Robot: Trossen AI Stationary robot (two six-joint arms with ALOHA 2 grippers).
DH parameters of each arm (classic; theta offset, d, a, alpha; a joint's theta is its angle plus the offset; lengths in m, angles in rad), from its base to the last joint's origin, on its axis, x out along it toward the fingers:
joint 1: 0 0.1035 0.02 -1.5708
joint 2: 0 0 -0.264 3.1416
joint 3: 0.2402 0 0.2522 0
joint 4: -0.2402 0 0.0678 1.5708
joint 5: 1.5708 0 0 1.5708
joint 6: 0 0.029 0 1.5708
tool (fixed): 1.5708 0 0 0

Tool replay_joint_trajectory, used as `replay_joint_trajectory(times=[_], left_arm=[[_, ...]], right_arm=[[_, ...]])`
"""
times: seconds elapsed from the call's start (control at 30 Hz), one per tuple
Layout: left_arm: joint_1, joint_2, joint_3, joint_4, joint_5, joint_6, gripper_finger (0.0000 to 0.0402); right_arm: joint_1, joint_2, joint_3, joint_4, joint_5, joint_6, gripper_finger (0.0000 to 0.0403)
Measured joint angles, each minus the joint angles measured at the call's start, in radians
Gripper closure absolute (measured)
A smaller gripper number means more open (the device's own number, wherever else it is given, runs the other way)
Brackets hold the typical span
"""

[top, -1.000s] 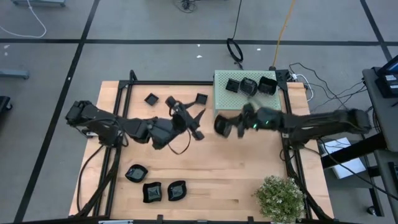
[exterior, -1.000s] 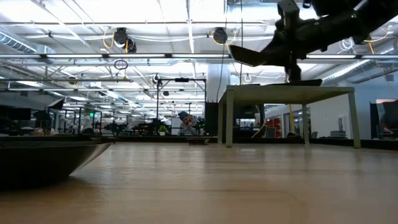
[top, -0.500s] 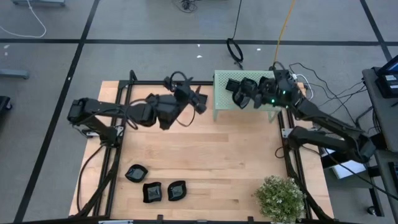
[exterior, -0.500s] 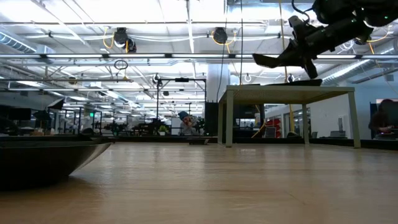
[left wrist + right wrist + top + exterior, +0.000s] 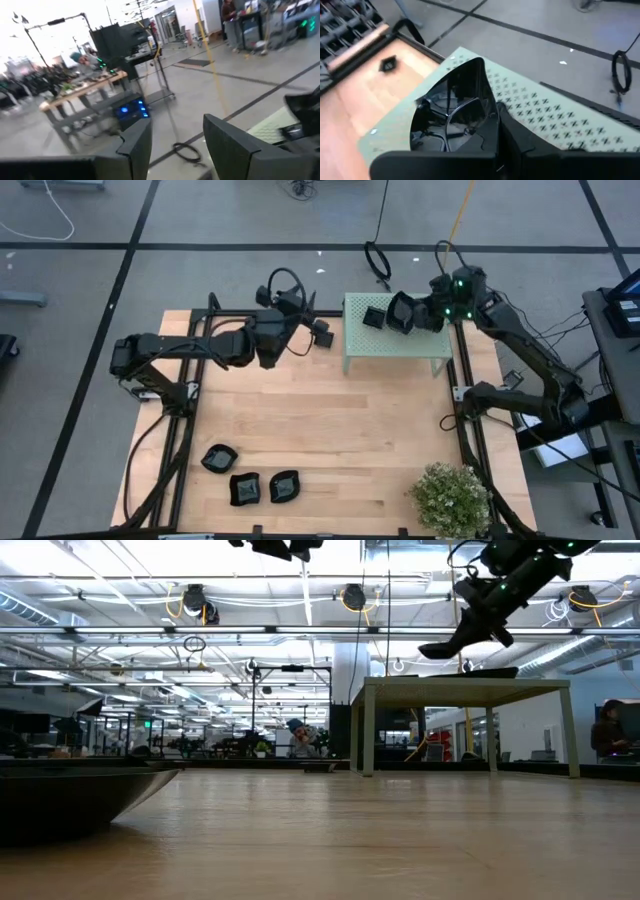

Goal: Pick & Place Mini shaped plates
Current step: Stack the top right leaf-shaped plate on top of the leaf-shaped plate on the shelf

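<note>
The right pincer [image 5: 410,313] is clamped on a glossy black mini plate [image 5: 455,112], held on edge above the pale green perforated box [image 5: 395,340] at the table's [image 5: 330,430] far right corner. Another small black plate [image 5: 374,319] lies on the box's perforated top just beside the held one. The left pincer [image 5: 318,332] hangs above the table's far edge just beside the box with its fingers [image 5: 137,142] spread and nothing between them, and three more plates [image 5: 250,480] sit together near the front left of the table.
</note>
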Motion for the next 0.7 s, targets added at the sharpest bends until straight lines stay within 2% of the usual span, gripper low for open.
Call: replay_joint_trajectory(times=[0.17,0.4,0.57,0.7], left_arm=[[0.024,0.0,0.0,0.0,0.0,0.073,0.022],[0.043,0.0,0.0,0.0,0.0,0.091,0.022],[0.059,0.0,0.0,0.032,0.0,0.006,0.022],[0.069,0.0,0.0,0.045,-0.003,-0.084,0.022]], right_arm=[[-0.03,0.079,0.06,-0.066,0.0,-0.092,0.0403],[-0.031,0.135,0.065,-0.102,-0.001,-0.152,0.0403],[-0.031,0.136,0.065,-0.097,-0.001,-0.177,0.0398],[-0.031,0.136,0.065,-0.095,0.0,-0.208,0.0372]])
